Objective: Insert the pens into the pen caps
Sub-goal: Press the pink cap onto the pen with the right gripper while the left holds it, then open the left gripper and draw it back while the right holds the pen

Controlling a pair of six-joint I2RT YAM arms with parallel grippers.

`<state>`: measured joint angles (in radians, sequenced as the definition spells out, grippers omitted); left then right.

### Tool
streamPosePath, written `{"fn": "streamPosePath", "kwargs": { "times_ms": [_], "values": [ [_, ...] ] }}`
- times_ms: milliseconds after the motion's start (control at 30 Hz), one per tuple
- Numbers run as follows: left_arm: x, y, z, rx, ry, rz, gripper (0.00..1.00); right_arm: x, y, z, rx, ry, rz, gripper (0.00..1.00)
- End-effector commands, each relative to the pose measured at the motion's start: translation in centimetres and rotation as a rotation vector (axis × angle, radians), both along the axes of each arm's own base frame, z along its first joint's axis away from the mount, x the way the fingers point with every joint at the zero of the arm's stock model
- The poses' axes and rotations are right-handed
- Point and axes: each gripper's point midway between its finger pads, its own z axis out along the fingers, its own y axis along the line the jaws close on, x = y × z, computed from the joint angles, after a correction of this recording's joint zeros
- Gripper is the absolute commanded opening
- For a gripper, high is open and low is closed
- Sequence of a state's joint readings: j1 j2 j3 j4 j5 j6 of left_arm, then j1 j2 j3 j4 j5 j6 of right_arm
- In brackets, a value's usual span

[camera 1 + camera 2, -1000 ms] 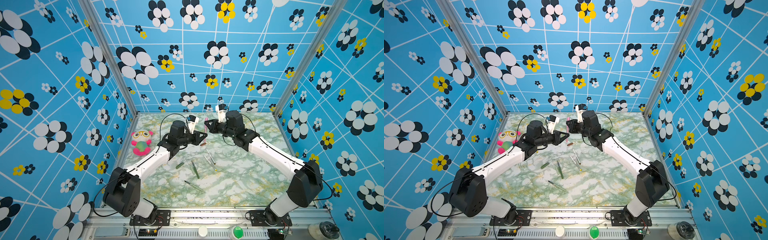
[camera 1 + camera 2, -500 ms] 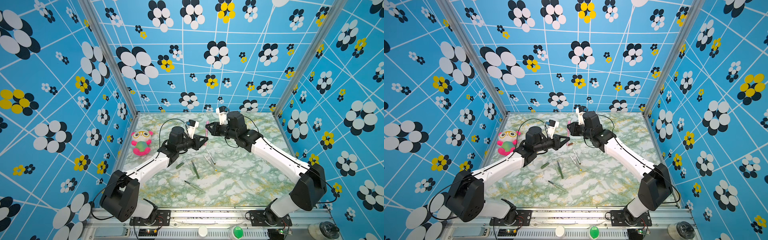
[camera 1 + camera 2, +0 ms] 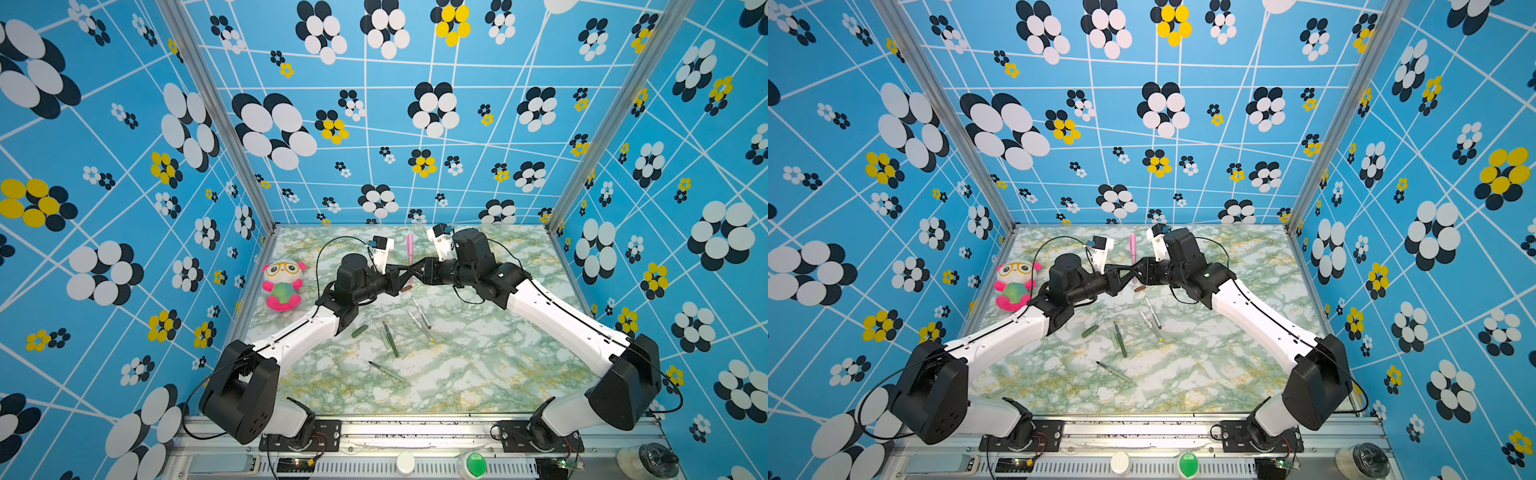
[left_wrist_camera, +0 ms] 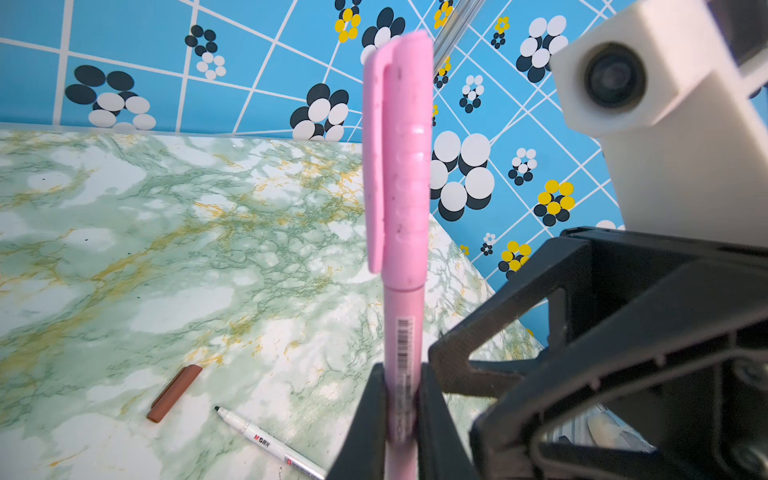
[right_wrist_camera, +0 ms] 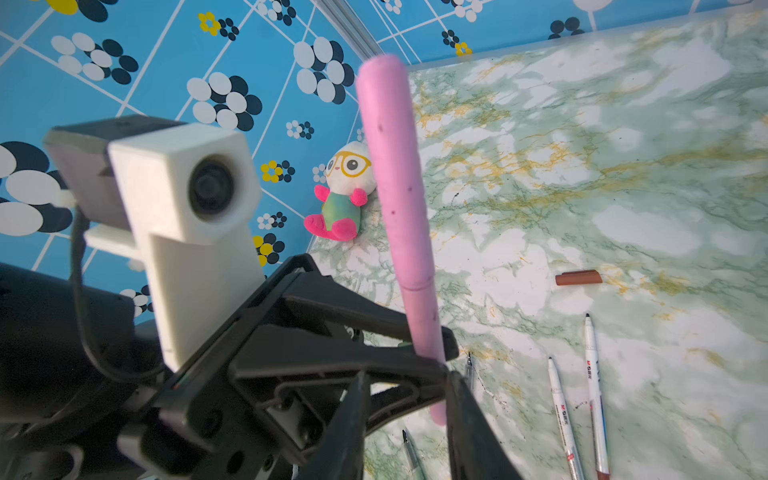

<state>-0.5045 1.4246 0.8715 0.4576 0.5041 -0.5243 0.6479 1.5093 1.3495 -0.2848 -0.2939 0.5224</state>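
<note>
A pink pen [image 3: 409, 253] [image 3: 1133, 249] stands upright above the table's back middle, with the pink pen cap [image 4: 399, 158] [image 5: 392, 166] seated on its upper end. My left gripper [image 4: 402, 399] [image 3: 405, 273] is shut on the barrel [image 4: 401, 324] below the cap. My right gripper [image 5: 405, 399] [image 3: 416, 268] faces it, tip to tip. Its jaws stand apart and the pen's lower end lies between them, just inside one finger. On the table lie a brown cap [image 3: 406, 288] [image 4: 174, 392], two white pens [image 3: 419, 322] [image 5: 561, 415], a dark green pen [image 3: 390, 340], a dark green cap [image 3: 360, 331] and a pale green pen [image 3: 388, 371].
A plush toy [image 3: 283, 284] [image 5: 340, 195] sits at the left edge of the marble table [image 3: 478, 365]. Blue flowered walls [image 3: 374, 124] close in the back and both sides. Both arms meet over the back middle.
My right gripper's jaws have opened and come off the pink pen. The left gripper keeps its hold on the barrel, and the pen now stands upright.
</note>
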Motion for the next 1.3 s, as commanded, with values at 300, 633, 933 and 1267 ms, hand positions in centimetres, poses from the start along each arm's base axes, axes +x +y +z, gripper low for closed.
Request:
{"fn": "streamPosePath", "kwargs": {
  "times_ms": [300,633,933,1267],
  "values": [
    [-1.2,-1.1,1.7,-0.023,-0.041,-0.053,0.00,0.7,-2.6,2.1,-0.014,-0.092,-0.057,0.32],
    [-1.7,-2.1,1.8,-0.027,-0.039,-0.085,0.00,1.8,-1.3,1.9,0.009,-0.084,-0.035,0.30],
    [-1.9,-2.8,2.0,-0.037,-0.039,-0.100,0.00,2.2,-0.9,0.9,0.023,-0.059,-0.042,0.17],
    [-0.8,-3.2,1.8,-0.078,-0.002,-0.056,0.00,2.4,-1.0,0.4,0.023,-0.052,-0.058,0.05]
  ]
}}
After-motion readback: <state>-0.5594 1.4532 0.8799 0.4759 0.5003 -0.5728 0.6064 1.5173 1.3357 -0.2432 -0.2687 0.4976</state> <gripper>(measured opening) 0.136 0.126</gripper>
